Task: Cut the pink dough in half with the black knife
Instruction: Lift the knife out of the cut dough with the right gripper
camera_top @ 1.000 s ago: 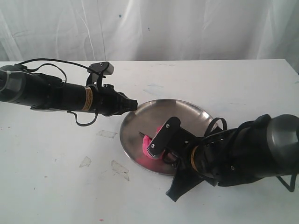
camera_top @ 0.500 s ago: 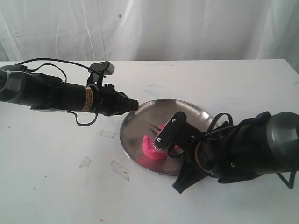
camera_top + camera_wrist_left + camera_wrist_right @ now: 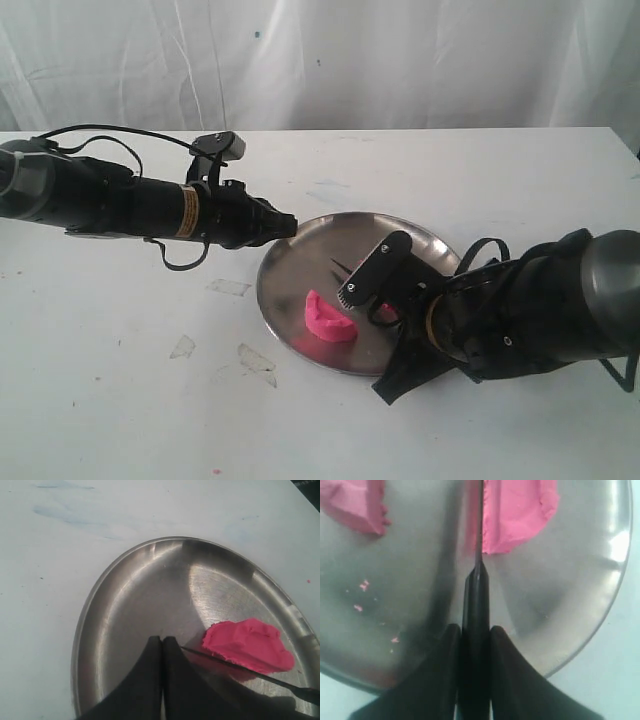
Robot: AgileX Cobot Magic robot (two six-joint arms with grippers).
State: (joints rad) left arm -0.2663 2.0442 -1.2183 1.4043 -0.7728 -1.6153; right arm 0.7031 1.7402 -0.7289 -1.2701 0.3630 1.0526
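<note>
White tabletop, white drape behind. In the exterior view: right gripper clenched on the black knife, lifted up and drawn back toward its own arm compared with a second ago, when it sat right down in the pink dough. Dough now left exposed on the steel plate, just ahead of and below that gripper; a second pink piece barely glimpsed behind the fingers. Probably the cut made and the blade coming clear. Left gripper parked at the plate's far rim, unmoved, well apart from the dough.

Left wrist view: fingers pressed together, holding nothing, hovering over the plate. One pink chunk off to the side of the tips, thin blade running along its edge. Other chunk not seen here.

Right wrist view: knife handle gripped tight between the fingers, blade running straight ahead between two pink pieces, bare plate between them, crumbs beside. Both pieces cut off by the frame, so equal halves impossible to confirm; blade tip out of sight.
</note>
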